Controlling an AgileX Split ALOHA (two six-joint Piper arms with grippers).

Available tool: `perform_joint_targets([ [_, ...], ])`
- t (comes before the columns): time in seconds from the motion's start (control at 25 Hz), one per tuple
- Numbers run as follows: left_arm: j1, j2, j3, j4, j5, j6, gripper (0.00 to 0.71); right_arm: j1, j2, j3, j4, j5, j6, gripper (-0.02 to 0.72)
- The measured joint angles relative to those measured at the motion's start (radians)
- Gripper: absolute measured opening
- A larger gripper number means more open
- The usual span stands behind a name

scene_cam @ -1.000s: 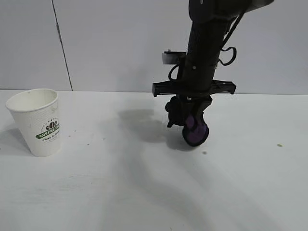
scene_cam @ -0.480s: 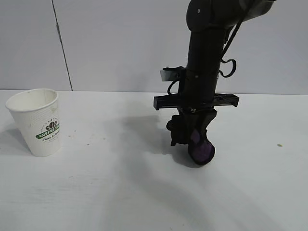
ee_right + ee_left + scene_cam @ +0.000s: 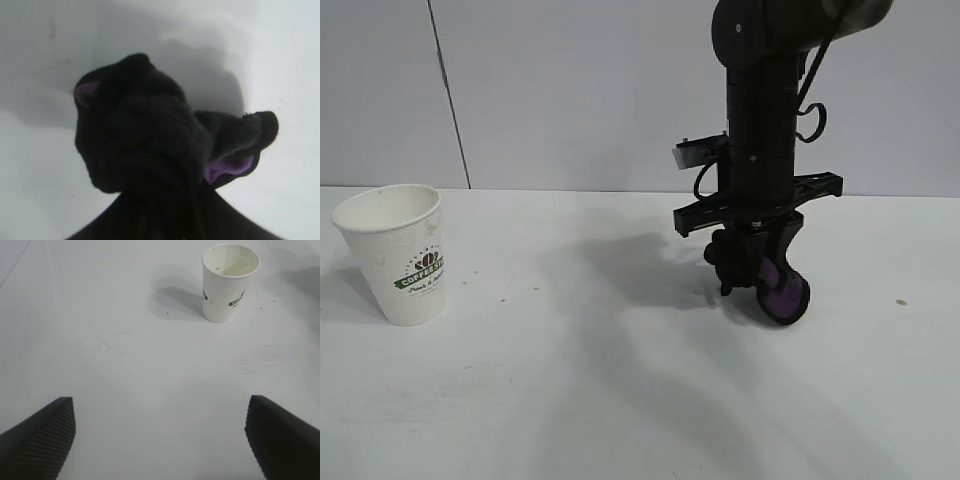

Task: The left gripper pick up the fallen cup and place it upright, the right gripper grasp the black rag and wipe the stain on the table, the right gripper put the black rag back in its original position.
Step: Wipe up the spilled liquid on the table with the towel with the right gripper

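The white counter (image 3: 570, 400) lay bare up front, with a few tiny specks. On it the right hand (image 3: 765, 290) pointed straight down, pinching the black rag (image 3: 775, 290), its purple lining against the surface. The left hand (image 3: 160, 440) hung with its fingers spread wide. Off to the left stood the cup (image 3: 395, 255), upright. Behind, a grey-white panelled wall (image 3: 570, 90).

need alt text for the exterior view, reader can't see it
The right arm reaches straight down over the white table, its end effector shut on a black rag with purple lining, pressed to the tabletop right of centre. A white paper coffee cup with a green logo stands upright at far left, before a grey-white panelled wall.
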Motion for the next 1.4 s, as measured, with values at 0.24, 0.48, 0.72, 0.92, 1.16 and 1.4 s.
perform_joint_targets([
  [0.24,0.000,0.000,0.000,0.000,0.000,0.000,0.664,-0.007,0.000,0.000,0.017,0.000,0.012,0.094],
  [0.48,0.000,0.000,0.000,0.000,0.000,0.000,0.664,-0.004,0.018,0.002,0.282,-0.022,-0.009,0.094],
  [0.72,0.000,0.000,0.000,0.000,0.000,0.000,0.664,0.058,0.029,0.007,0.425,-0.178,-0.032,0.094],
  [0.92,0.000,0.000,0.000,0.000,0.000,0.000,0.664,0.094,0.029,0.007,0.350,-0.216,-0.002,0.094],
  [1.16,0.000,0.000,0.000,0.000,0.000,0.000,0.664,0.073,0.029,0.007,0.007,-0.105,0.099,0.094],
  [1.4,0.000,0.000,0.000,0.000,0.000,0.000,0.664,0.028,0.029,0.007,-0.087,-0.104,0.144,0.094],
])
